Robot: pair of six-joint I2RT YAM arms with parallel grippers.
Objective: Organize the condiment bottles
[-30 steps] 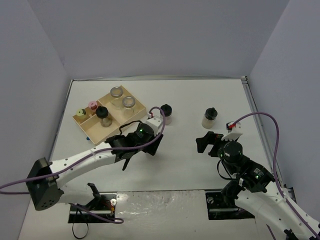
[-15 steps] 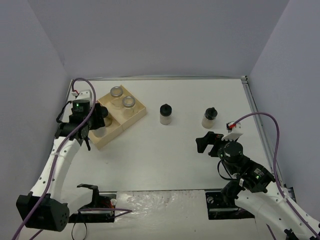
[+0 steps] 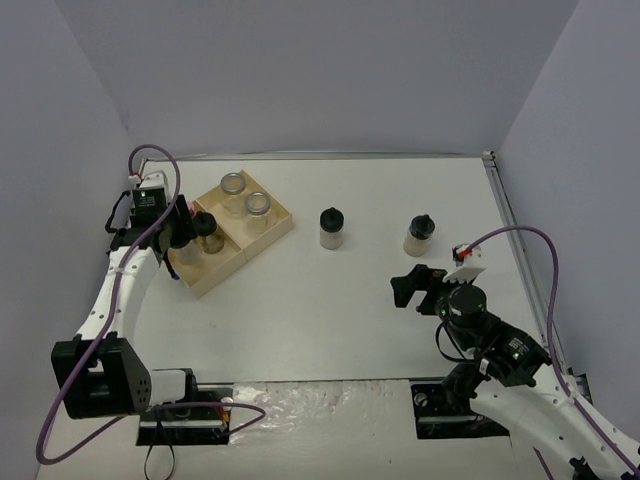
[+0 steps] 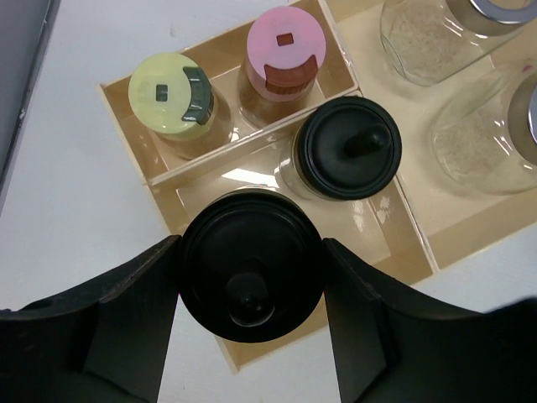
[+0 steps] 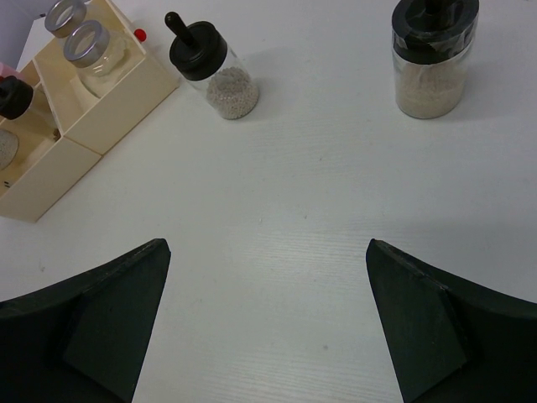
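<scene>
My left gripper [image 4: 252, 281] is shut on a black-capped jar [image 4: 252, 277] over the front-left compartment of the wooden tray [image 4: 126, 105]. Whether the jar rests on the tray floor I cannot tell. Beside it in the tray stands another black-capped jar [image 4: 351, 147]. Behind are the yellow-green-capped jar [image 4: 168, 92] and the pink-capped jar [image 4: 285, 52]. Two silver-lidded jars [image 3: 233, 185] [image 3: 257, 204] stand in the tray's right part. Two black-capped jars [image 3: 331, 228] [image 3: 420, 235] stand on the table. My right gripper [image 5: 268, 319] is open and empty, short of them.
The tray [image 3: 215, 275] lies at the table's far left, close to the left wall. In the top view my left gripper [image 3: 180, 238] hides the pink and yellow-green caps. The right arm's base and cable lie at the near right.
My left arm has swung from the table's middle to the left end of the tray, carrying a black-capped jar. The right arm has not moved.
</scene>
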